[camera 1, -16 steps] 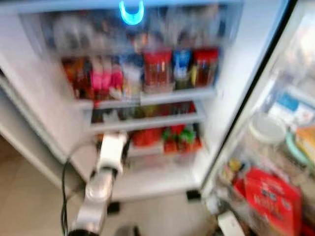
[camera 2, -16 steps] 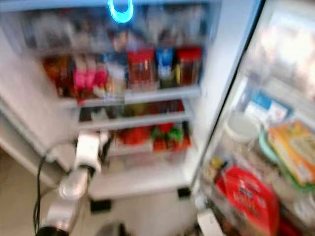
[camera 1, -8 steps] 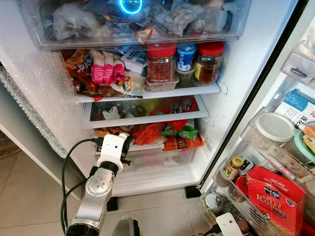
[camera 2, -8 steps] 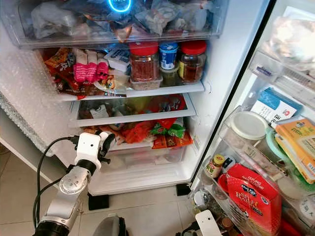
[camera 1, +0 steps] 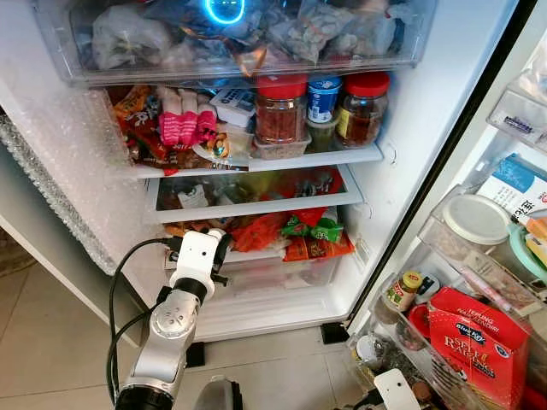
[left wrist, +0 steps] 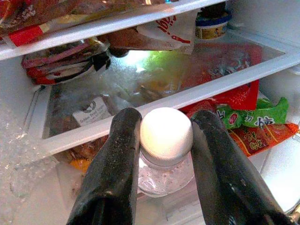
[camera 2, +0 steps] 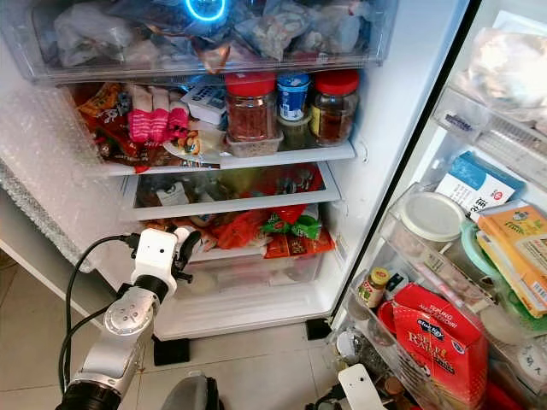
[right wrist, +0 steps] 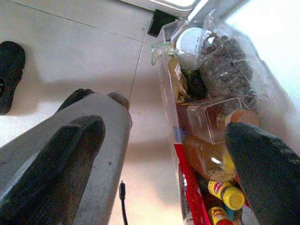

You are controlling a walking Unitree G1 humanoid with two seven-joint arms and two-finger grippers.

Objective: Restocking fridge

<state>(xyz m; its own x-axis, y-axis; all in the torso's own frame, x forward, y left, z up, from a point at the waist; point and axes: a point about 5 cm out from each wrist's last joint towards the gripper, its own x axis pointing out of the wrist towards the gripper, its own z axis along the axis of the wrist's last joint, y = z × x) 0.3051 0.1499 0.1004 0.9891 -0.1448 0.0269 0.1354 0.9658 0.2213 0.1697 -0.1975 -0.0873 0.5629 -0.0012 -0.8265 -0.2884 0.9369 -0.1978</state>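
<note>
The fridge stands open before me, its shelves [camera 1: 256,205] crowded with packets and jars. My left arm [camera 1: 195,263] reaches toward the low shelf at the left, just above the clear bottom drawer [camera 1: 273,278]. In the left wrist view my left gripper [left wrist: 166,123] is shut on a small clear bottle [left wrist: 164,180] by its neck, under its white cap [left wrist: 165,133]. The bottle hangs upright in front of the shelf edge. My right gripper [right wrist: 159,154] hangs low beside the door's bottom bin, fingers [right wrist: 51,164] wide open with nothing between them.
Red-lidded jars [camera 1: 278,107] and pink packets fill the upper shelf. Red and green packets [camera 1: 312,235] lie on the low shelf, right of the bottle. The open door at the right holds a red flour box [camera 1: 479,342], a white-lidded tub [camera 1: 474,220] and small bottles [right wrist: 211,122]. Tiled floor lies below.
The view was blurred a second ago and has steadied. The left arm holds the bottle in nearly the same place as half a second ago.
</note>
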